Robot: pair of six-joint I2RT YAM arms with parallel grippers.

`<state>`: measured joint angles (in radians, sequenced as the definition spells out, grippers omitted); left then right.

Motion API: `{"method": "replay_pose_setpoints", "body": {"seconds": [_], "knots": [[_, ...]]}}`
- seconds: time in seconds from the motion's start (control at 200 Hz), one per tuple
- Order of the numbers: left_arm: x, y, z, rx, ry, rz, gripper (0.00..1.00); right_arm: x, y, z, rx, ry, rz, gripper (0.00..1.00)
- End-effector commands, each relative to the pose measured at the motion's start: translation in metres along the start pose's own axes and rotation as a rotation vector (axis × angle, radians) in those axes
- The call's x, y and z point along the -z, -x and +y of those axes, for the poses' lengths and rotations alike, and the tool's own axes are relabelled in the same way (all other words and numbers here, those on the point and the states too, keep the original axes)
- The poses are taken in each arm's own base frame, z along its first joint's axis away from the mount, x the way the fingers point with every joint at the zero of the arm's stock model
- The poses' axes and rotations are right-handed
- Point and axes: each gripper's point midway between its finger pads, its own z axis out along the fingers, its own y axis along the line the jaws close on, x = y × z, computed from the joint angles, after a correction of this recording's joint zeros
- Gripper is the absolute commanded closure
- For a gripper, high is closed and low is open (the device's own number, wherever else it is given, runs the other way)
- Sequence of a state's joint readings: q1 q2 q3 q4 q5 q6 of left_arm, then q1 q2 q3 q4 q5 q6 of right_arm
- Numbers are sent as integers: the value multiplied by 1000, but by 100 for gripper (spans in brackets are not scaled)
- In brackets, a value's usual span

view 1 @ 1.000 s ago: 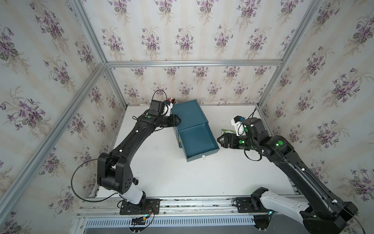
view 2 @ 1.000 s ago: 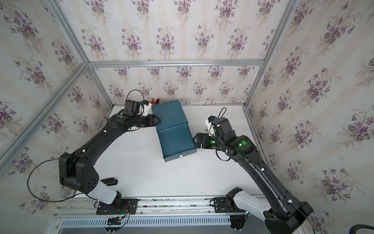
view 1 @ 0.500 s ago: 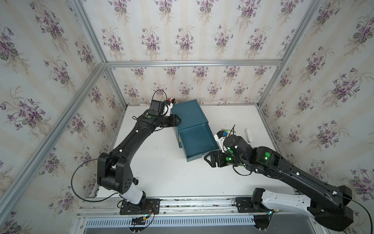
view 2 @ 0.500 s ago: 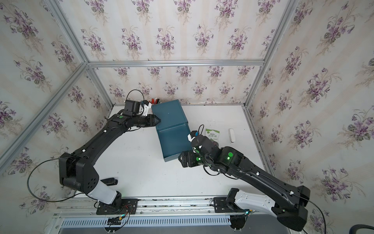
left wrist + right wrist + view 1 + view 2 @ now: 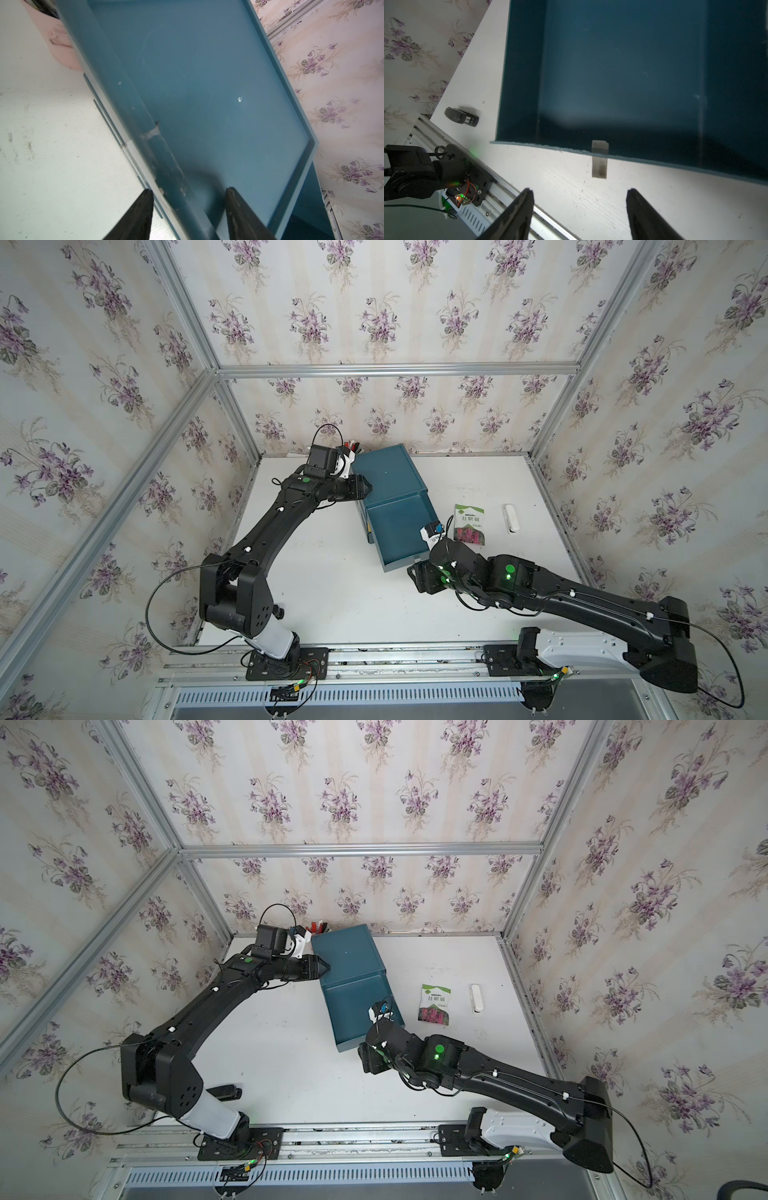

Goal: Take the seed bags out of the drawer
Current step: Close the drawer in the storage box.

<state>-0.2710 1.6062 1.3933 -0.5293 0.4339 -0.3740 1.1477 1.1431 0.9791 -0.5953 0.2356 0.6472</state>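
One seed bag, green-topped with magenta flowers, lies flat on the white table just right of the open blue drawer. The drawer's floor shows bare blue. My right gripper hangs open over the table in front of the drawer's front wall, near its pale tab handle, holding nothing. My left gripper is open astride the left edge of the blue cabinet.
A white stick-like object lies right of the bag. A pink holder with red-tipped things stands behind the cabinet. A small black device lies near the table's front left edge.
My right arm swung from the drawer's right side round to its front wall, leaving the seed bag on the table. Its jaws narrowed slightly. The left arm stayed put.
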Motion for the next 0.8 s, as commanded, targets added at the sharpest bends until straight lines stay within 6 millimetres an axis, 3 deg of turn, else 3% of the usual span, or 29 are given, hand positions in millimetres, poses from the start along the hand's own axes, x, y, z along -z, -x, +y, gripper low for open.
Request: {"method": "replay_pose_setpoints", "body": {"seconds": [0.0, 0.275, 0.794], "knots": [[1, -63, 37, 58, 170, 240, 42, -7, 12, 1, 6, -9, -76, 27], [2, -63, 38, 53, 174, 246, 42, -24, 18, 4, 39, -10, -127, 29], [4, -60, 39, 36, 177, 252, 41, -26, 53, 16, 101, -23, -237, 30]]}}
